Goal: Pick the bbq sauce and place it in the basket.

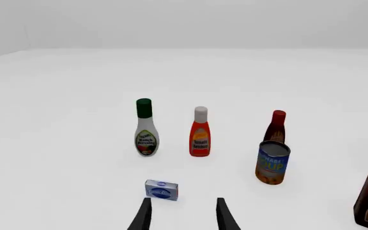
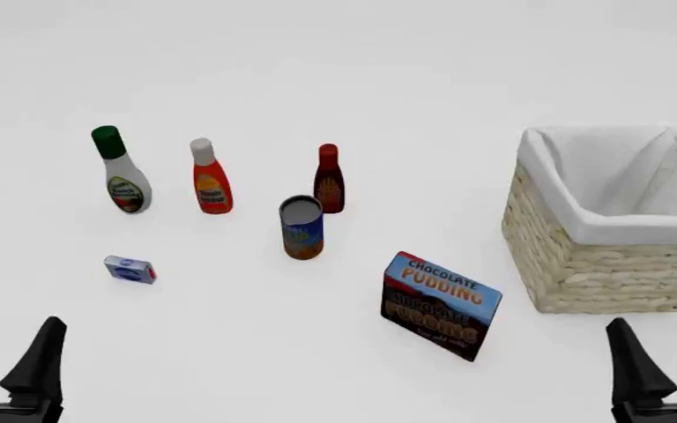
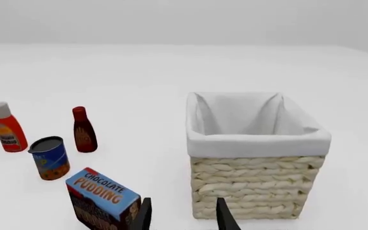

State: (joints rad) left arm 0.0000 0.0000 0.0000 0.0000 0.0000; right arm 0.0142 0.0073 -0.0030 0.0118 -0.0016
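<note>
The bbq sauce (image 2: 329, 181) is a small dark reddish-brown bottle with a red cap, standing upright mid-table just behind a blue can. It also shows in the left wrist view (image 1: 276, 128) and the right wrist view (image 3: 84, 130). The basket (image 2: 603, 256), woven wicker with a white liner, stands at the right and shows in the right wrist view (image 3: 254, 177). My left gripper (image 2: 7, 352) is open and empty at the near left edge, far from the bottle. My right gripper (image 2: 665, 352) is open and empty at the near right, in front of the basket.
A blue can (image 2: 301, 227) stands right in front of the bbq sauce. An orange-red bottle with a white cap (image 2: 209, 178) and a white bottle with a green cap (image 2: 120, 172) stand to its left. A small blue box (image 2: 130, 269) and a chocolate pudding box (image 2: 439, 305) lie nearer.
</note>
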